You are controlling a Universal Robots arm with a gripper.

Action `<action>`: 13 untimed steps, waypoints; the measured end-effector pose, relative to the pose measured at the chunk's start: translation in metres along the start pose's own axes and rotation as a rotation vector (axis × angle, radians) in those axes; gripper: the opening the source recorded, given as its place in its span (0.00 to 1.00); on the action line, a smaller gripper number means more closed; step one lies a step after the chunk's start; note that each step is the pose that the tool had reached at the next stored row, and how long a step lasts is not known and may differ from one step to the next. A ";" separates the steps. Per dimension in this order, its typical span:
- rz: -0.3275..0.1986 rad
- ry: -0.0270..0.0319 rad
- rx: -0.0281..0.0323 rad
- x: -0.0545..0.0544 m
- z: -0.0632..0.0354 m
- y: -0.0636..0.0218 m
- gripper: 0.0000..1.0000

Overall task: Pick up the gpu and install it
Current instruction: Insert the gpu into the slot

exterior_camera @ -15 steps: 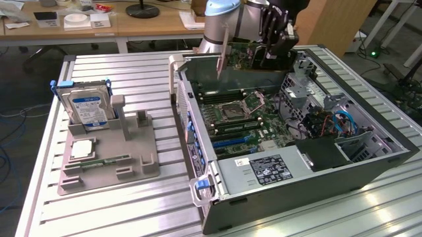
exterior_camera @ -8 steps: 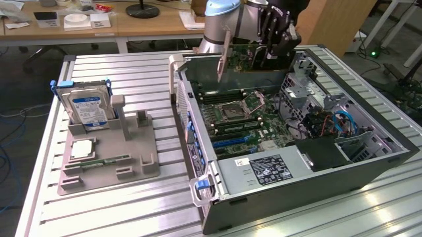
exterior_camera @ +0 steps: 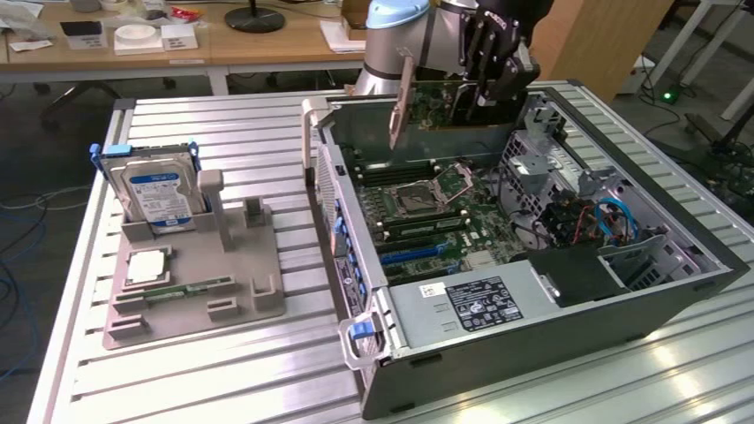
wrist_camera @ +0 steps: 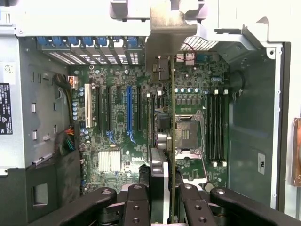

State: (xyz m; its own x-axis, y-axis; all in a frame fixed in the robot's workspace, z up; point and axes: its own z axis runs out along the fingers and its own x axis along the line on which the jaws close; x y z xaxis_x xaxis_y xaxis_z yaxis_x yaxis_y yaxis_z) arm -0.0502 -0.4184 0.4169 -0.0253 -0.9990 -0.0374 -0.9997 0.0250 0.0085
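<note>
over the tabletop computer case [exterior_camera: 531, 358], half-closed jaws pinch the gpu [exterior_camera: 439, 106].

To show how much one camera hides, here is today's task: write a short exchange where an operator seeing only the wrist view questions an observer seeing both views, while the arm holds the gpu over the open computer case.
Operator: Is the gpu seated yet?
Observer: No; the hand grips the gpu on edge, raised above the case, not in a slot.
Operator: What sits outside the case?
Observer: A hard drive stands upright in a grey tray, on the exterior view's left of the case.
</note>
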 end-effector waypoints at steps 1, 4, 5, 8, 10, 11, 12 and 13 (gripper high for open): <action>-0.003 0.0000 0.0000 0.000 0.0002 0.0000 0.28; -0.008 0.0000 -0.0001 0.000 0.0010 0.0001 0.28; -0.008 0.0001 -0.0002 0.000 0.0015 0.0001 0.28; -0.009 0.0002 -0.0003 0.000 0.0026 0.0001 0.28; -0.008 0.0001 -0.0003 0.000 0.0030 0.0001 0.28; -0.008 0.0003 -0.0003 0.000 0.0032 0.0000 0.28; -0.007 0.0004 -0.0002 0.000 0.0034 0.0000 0.28; -0.007 0.0007 -0.0001 0.000 0.0038 -0.0001 0.28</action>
State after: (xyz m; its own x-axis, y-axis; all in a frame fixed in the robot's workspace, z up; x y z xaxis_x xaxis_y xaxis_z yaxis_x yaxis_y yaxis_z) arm -0.0501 -0.4184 0.4131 -0.0179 -0.9992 -0.0368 -0.9998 0.0176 0.0083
